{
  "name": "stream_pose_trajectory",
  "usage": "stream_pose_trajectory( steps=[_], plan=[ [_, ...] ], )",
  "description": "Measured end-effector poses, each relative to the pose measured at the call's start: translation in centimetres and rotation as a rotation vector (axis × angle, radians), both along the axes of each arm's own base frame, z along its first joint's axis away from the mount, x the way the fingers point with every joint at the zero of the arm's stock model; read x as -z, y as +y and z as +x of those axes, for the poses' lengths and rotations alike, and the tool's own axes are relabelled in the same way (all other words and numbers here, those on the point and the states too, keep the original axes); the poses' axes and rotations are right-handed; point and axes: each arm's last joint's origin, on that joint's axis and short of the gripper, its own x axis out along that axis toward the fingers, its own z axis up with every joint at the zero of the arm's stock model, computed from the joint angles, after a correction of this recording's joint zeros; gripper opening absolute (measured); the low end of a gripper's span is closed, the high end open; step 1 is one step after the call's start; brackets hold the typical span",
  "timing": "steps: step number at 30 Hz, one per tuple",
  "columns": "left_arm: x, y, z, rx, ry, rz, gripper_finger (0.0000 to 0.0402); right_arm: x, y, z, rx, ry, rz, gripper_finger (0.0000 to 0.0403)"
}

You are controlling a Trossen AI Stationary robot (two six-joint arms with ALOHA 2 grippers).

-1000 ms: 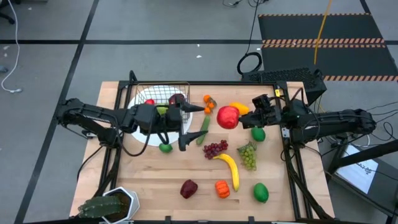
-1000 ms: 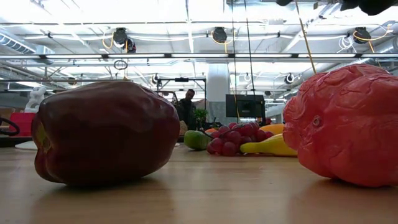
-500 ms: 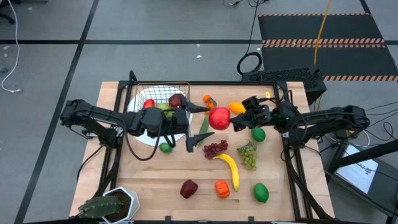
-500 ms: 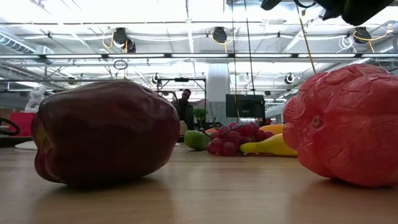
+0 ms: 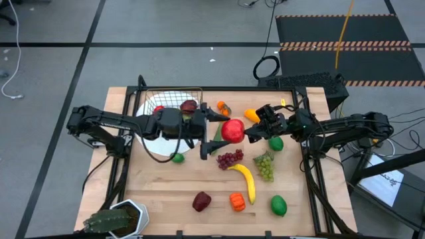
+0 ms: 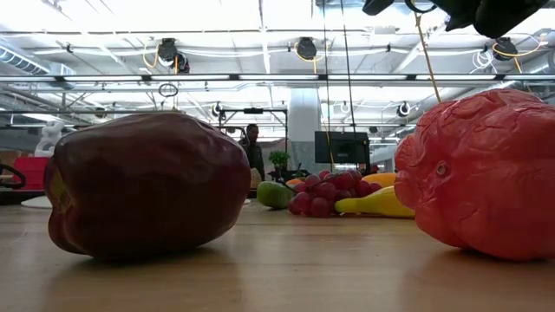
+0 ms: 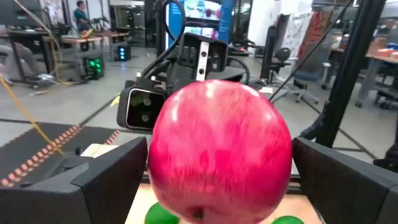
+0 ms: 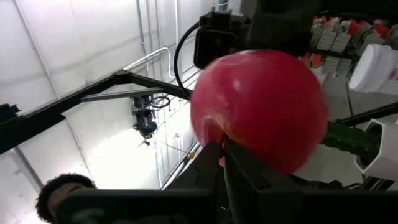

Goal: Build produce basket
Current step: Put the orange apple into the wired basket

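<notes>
Apple point(image 5: 232, 130), red and held above mid-table by the right gripper point(image 5: 250, 133) pinched shut on its stem end, sat directly between the left gripper's point(image 5: 214, 131) wide-spread fingers point(image 7: 106, 180), ready for handover toward the basket point(image 5: 174, 99).

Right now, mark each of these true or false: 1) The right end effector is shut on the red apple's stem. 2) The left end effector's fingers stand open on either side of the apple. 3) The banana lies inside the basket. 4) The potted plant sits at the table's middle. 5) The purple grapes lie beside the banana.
1) True: the right end effector pinches the red apple by its stem.
2) True: the left end effector is open, its fingers flanking the apple.
3) False: the banana lies on the bare table, away from the basket.
4) False: the potted plant sits at a table corner.
5) True: the purple grapes lie right by the banana.
</notes>
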Motion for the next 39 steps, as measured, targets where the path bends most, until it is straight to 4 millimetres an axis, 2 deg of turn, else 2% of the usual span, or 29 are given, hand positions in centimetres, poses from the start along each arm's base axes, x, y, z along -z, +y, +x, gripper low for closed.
stream_pose_trajectory(
  steps=[15,23,27,31,39],
  plan=[
    [0.7,0.2,0.7,0.033,0.016,-0.118,0.0394,0.1,0.0,0.0,0.012,-0.002,-0.033,0.0009],
    [0.7,0.2,0.7,0.034,0.016,-0.117,0.0336,0.1,0.0,0.0,0.024,-0.009,-0.05,0.0009],
    [0.7,0.2,0.7,0.034,0.016,-0.118,0.0335,0.0,0.0,0.0,0.042,-0.016,-0.063,0.0013],
    [0.6,0.2,0.7,0.034,0.014,-0.123,0.0348,-0.1,0.0,-0.1,0.039,-0.03,-0.058,0.0053],
    [-0.4,0.2,-0.3,0.037,-0.008,-0.143,0.0336,-0.5,-0.6,-0.6,0.068,-0.029,-0.055,0.0193]
  ],
)
